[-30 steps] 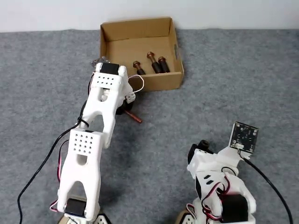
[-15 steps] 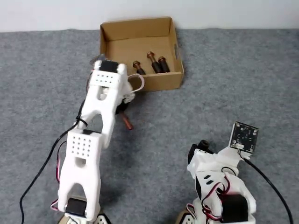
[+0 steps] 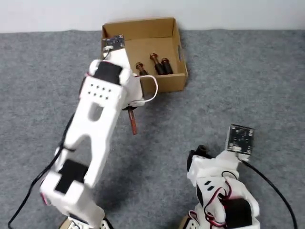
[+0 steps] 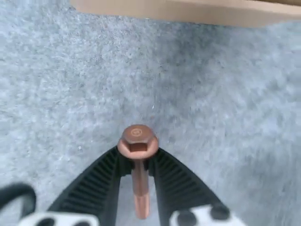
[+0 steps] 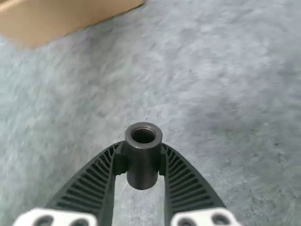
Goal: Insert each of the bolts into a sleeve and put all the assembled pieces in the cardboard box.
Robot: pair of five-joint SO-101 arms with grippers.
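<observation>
Bolt [image 3: 133,121], copper-coloured, hangs at the tip of the left arm [image 3: 95,129] over the grey carpet [image 3: 43,71], just near of the cardboard box [image 3: 167,82] and apart from its front wall. In the high view it runs roughly along the near-far line. In the left wrist view the left gripper [image 4: 137,157] pinches its shank right under the hexagonal head. The ribbed black fingers [image 4: 101,176] press in from both sides, and the shank runs back between them toward the wrist. The box's front wall lies beyond. Further right, inside the box, three assembled pieces [image 3: 156,64] lie side by side against the near wall, each a bolt seated in a dark sleeve. At the near right the right arm [image 3: 219,186] sits folded close to its base, well apart from the box. The right gripper [image 5: 143,165] clamps a single black sleeve [image 5: 143,155] between its ribbed fingers, open bore facing away from the wrist, above bare carpet, with a corner of the box beyond it.
</observation>
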